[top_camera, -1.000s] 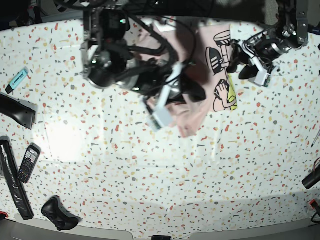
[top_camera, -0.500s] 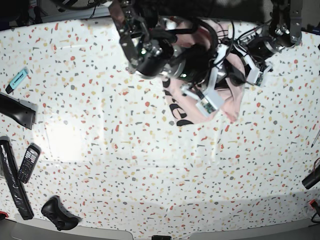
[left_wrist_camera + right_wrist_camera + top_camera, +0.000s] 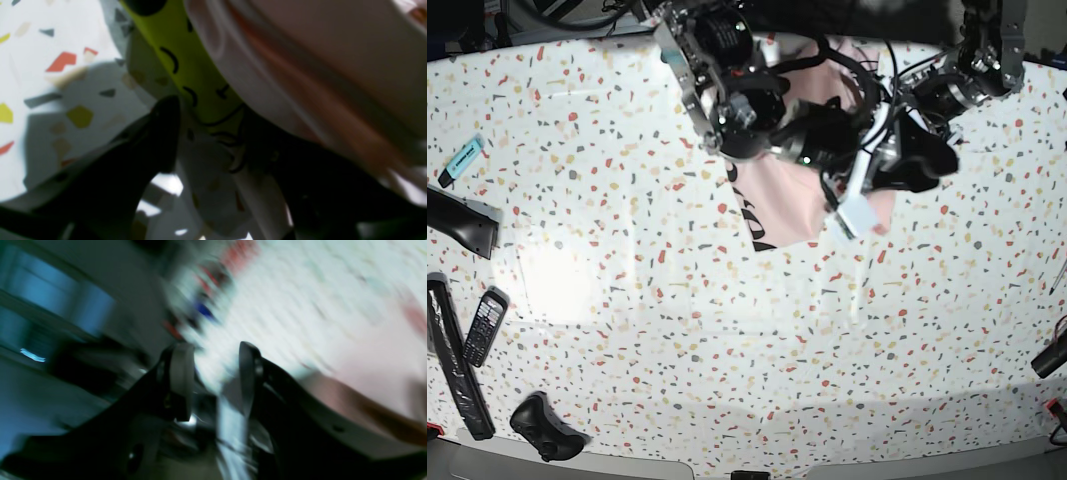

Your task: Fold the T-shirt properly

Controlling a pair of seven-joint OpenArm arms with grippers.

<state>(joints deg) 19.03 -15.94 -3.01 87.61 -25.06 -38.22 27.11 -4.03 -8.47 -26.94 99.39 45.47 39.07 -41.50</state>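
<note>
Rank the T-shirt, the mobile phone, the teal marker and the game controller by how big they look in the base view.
1. T-shirt, largest though partly hidden by the arms.
2. Game controller.
3. Mobile phone, close to the controller, so unsure.
4. Teal marker.

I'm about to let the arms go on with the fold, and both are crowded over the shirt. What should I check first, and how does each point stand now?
1. Right gripper has let go: ok. Its jaws stand apart with nothing between them.
2. Left gripper open: ok, jaws wide beside the printed cloth; nothing visibly clamped.
3. T-shirt lying flat: cannot tell. The arms hide most of it in the base view.
4. Fold edges lined up: cannot tell. Only the near edge, with black lettering, shows.
5. Phone and game controller away from the shirt: ok, both far off at the table's edge.
</note>
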